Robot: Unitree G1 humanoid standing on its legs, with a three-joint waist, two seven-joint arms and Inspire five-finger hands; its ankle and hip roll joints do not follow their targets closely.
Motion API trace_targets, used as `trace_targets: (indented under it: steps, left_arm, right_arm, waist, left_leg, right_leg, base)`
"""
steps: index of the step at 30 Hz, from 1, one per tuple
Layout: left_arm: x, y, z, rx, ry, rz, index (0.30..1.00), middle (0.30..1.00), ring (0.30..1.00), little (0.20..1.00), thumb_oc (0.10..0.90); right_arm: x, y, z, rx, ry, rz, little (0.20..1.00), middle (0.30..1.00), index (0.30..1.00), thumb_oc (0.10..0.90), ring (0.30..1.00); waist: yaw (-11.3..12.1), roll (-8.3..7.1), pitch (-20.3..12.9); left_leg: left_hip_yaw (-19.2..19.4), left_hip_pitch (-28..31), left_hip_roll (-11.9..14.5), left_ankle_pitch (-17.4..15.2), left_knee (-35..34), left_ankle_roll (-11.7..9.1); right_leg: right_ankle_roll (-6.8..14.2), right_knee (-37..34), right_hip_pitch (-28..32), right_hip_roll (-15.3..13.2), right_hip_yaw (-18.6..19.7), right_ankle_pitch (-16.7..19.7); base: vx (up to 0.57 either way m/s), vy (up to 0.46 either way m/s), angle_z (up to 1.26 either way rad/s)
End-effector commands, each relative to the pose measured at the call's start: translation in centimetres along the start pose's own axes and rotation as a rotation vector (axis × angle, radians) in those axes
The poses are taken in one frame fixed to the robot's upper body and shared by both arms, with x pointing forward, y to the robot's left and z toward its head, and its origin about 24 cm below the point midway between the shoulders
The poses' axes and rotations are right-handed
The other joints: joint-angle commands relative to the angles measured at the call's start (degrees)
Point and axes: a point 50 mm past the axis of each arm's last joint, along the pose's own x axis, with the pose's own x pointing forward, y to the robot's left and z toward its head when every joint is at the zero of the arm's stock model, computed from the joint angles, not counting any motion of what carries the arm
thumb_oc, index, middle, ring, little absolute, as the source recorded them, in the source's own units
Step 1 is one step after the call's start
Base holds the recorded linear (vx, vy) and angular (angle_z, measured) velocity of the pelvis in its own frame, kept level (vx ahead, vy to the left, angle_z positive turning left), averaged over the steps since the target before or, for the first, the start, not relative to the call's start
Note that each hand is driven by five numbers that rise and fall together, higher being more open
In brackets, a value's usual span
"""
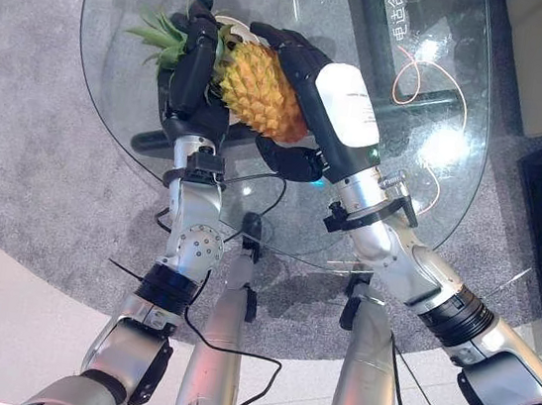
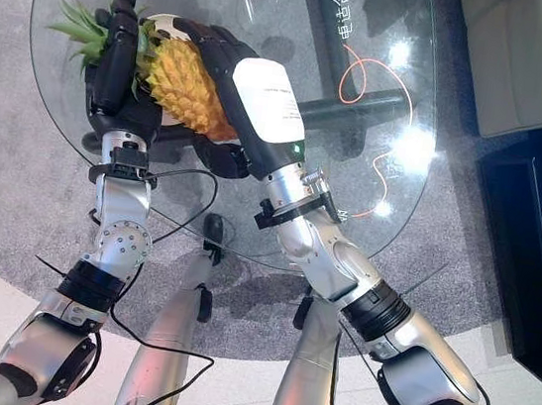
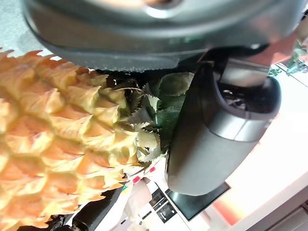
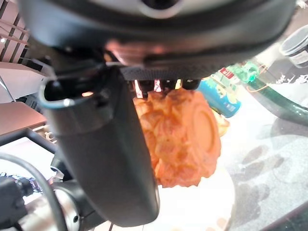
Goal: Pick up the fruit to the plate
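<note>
Grey carpet under a round clear glass tabletop (image 1: 423,183), orange cable loop (image 1: 429,83) lying at its 2 o'clock. At the tabletop's 11 o'clock sits the orange-yellow scaly pineapple with green leafy crown (image 1: 256,86), crown pointing to 9 o'clock, over a white round plate (image 1: 236,26) whose rim peeks out behind it. I can't tell if the fruit rests on the plate or hangs just above.

My left hand (image 1: 190,72) has its fingers curled round the crown end; my right hand (image 1: 312,83) is opening, fingers spread over the body, thumb under the base end. So only the left is clamped on the fruit.

Risk, my guess: only the crown end is gripped, leaves give and slide, so letting go unevenly could roll the fruit off the plate edge onto slick glass. Pressing down hard could skid the plate.

Right wrist view shows the flat butt end of the fruit and white plate surface below it, plus a blue can (image 4: 222,96) beyond. Left wrist view gives my thumb against the leaves.
</note>
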Motion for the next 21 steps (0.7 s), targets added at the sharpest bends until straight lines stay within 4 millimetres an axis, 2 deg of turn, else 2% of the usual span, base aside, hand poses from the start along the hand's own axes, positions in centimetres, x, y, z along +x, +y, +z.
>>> trace_targets:
  steps: [1, 14, 21]
  left_arm:
    - [1.7, -5.9, 4.0, -0.038, -0.278, -0.236, 0.300, 0.300, 0.300, 0.200, 0.100]
    - [1.7, -4.9, 6.0, -0.066, -0.448, -0.040, 0.300, 0.300, 0.300, 0.200, 0.100]
    - [1.9, -4.9, 6.3, -0.098, -0.480, 0.015, 0.300, 0.300, 0.300, 0.200, 0.100]
  right_arm:
    - [3.4, -4.9, 4.7, 0.034, -0.248, -0.295, 0.900, 0.900, 0.900, 0.800, 0.900]
    - [3.6, -5.1, 4.6, 0.029, -0.239, -0.317, 0.900, 0.900, 0.900, 0.800, 0.900]
    - [3.8, -5.1, 4.6, 0.028, -0.236, -0.327, 0.900, 0.900, 0.900, 0.800, 0.900]
  waist:
    - [0.93, -1.63, -1.38]
    - [1.17, -1.64, -1.38]
    - [1.11, -1.62, -1.38]
  left_leg:
    - [2.93, 1.32, -3.27, -7.90, 3.88, 0.55]
    - [2.61, 1.35, -3.32, -7.49, 3.29, 0.30]
    - [2.72, 1.46, -3.24, -7.30, 2.94, 0.13]
  right_leg:
    - [-1.20, -12.53, 4.01, 2.87, -3.53, 6.62]
    - [-1.25, -12.74, 4.12, 3.00, -3.71, 6.49]
    - [-1.19, -12.92, 4.24, 3.02, -3.62, 6.44]
  base:
    - [0.00, 0.000, 0.00]
    - [0.00, 0.000, 0.00]
    - [0.00, 0.000, 0.00]
